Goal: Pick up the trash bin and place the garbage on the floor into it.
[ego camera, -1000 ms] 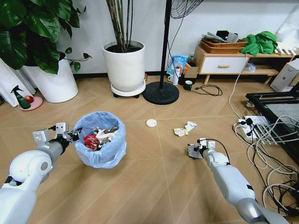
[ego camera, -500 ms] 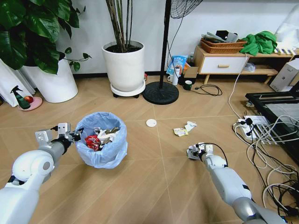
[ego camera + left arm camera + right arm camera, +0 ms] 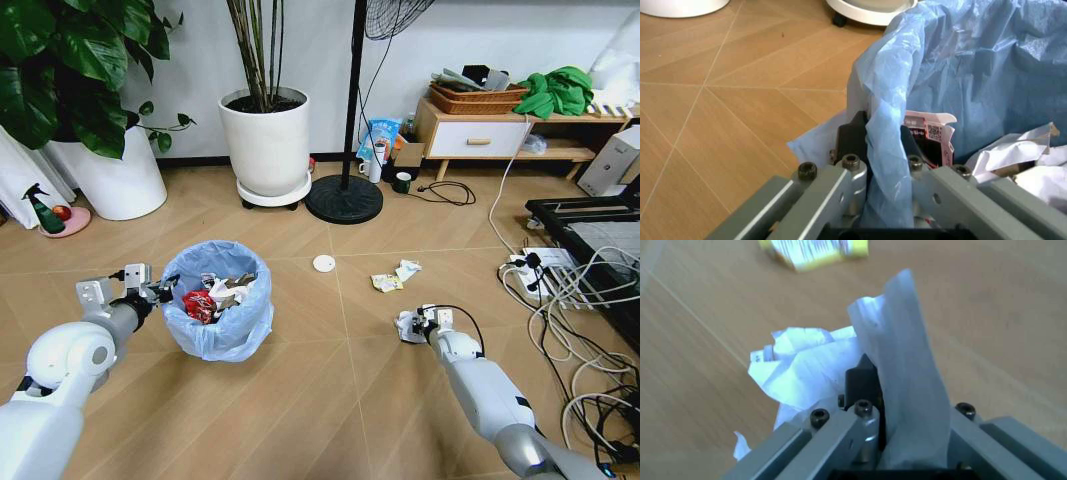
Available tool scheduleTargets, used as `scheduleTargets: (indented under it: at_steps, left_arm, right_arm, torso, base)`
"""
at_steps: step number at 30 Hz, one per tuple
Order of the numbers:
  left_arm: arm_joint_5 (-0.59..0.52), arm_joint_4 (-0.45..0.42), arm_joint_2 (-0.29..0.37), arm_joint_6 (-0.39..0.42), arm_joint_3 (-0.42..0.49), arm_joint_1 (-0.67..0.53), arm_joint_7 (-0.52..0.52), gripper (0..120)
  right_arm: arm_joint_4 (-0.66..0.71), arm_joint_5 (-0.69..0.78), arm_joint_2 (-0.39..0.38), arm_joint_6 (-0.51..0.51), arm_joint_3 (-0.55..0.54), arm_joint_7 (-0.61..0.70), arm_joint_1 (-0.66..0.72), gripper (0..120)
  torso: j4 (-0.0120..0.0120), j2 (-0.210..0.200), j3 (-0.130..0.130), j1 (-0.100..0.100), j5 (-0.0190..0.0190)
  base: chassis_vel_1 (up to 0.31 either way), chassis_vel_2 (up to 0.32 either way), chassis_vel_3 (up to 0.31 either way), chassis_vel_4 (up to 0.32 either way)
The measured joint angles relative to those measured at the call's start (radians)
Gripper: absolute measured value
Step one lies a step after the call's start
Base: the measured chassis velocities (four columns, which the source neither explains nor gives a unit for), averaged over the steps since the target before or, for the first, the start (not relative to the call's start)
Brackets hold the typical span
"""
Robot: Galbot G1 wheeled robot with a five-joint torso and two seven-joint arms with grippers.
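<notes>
The trash bin [image 3: 217,299] with its light-blue bag stands at the left of the floor [image 3: 330,400] and holds a red wrapper, paper and a carton. My left gripper [image 3: 160,291] is shut on the bin's left rim; the bag edge [image 3: 888,150] is pinched between its fingers. My right gripper [image 3: 410,325] is at centre right, shut on a white paper wad [image 3: 840,375], also seen as the white paper wad [image 3: 404,325] just above the planks. A white disc [image 3: 324,263], a yellow-white wrapper [image 3: 386,283] and a white scrap [image 3: 407,269] lie on the floor between bin and gripper.
A big white plant pot [image 3: 266,148] and a black fan base [image 3: 344,198] stand behind. Another white pot [image 3: 118,180] is at far left. A power strip with tangled cables [image 3: 545,290] spreads on the right, next to a black frame [image 3: 590,235]. A wooden cabinet [image 3: 480,135] stands against the wall.
My right gripper has shifted slightly left and toward me with the paper wad. The bin and my left gripper have barely moved.
</notes>
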Motion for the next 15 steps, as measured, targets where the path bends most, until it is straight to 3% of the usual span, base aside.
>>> scheduleTargets:
  at_steps: [11,15]
  left_arm:
    - [0.004,-0.003,0.001,0.000,0.000,0.006,-0.003,0]
    - [0.007,-0.001,0.002,0.001,0.001,0.010,-0.002,0]
  right_arm:
    - [0.179,0.091,-0.010,-0.007,-0.059,-0.018,0.061,0]
    - [0.339,0.149,-0.008,-0.048,-0.104,-0.051,0.092,0]
  torso:
    - [0.0001,0.000,0.000,0.000,-0.0005]
    - [-0.0001,0.000,0.000,0.000,-0.0006]
  base:
    - [0.000,0.000,0.000,0.000]
    - [0.000,0.000,0.000,0.000]
